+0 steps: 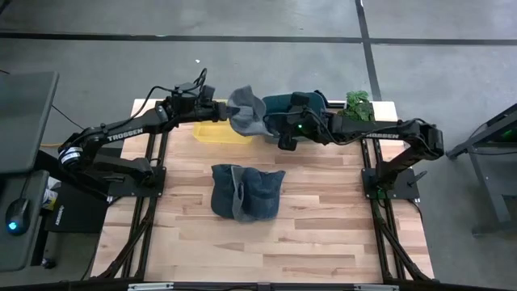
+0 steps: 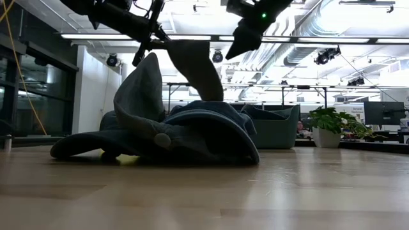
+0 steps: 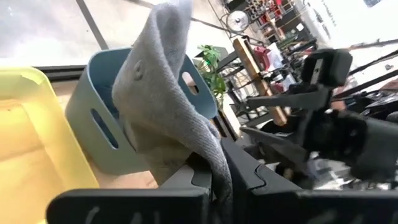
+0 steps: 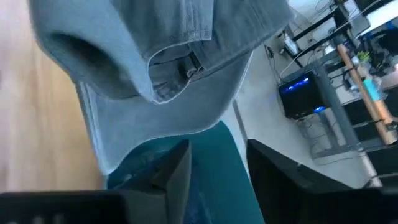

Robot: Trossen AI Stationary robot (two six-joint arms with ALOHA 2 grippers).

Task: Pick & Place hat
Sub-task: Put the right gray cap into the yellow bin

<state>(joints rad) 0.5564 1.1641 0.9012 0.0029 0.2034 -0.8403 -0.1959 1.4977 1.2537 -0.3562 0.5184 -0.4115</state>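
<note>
A grey cap (image 1: 246, 113) hangs in the air between the yellow bin (image 1: 214, 132) and the teal bin (image 1: 300, 103) at the table's far edge. My left gripper (image 1: 220, 107) is shut on it from the left. My right gripper (image 1: 281, 139) stands open just right of the cap, its fingers (image 4: 171, 171) apart with nothing between them. The cap's back opening with its strap buckle (image 4: 188, 62) shows just beyond them. A pile of blue-grey hats (image 1: 246, 192) lies on the middle of the table. My left gripper pinches a fold of the cap's grey cloth (image 3: 214, 163) between its two fingers, coming nearly level from the table's left. Which part of the cap this is, I cannot tell. The cap (image 2: 199, 67) is lifted clear of the table and bins and droops beside the fingers.
A potted plant (image 1: 359, 105) stands at the far right corner beside the teal bin. The hat pile (image 2: 160, 128) fills the table's middle, with bare wood (image 1: 266, 250) toward the near edge. The arms' bases and frames run along both sides.
</note>
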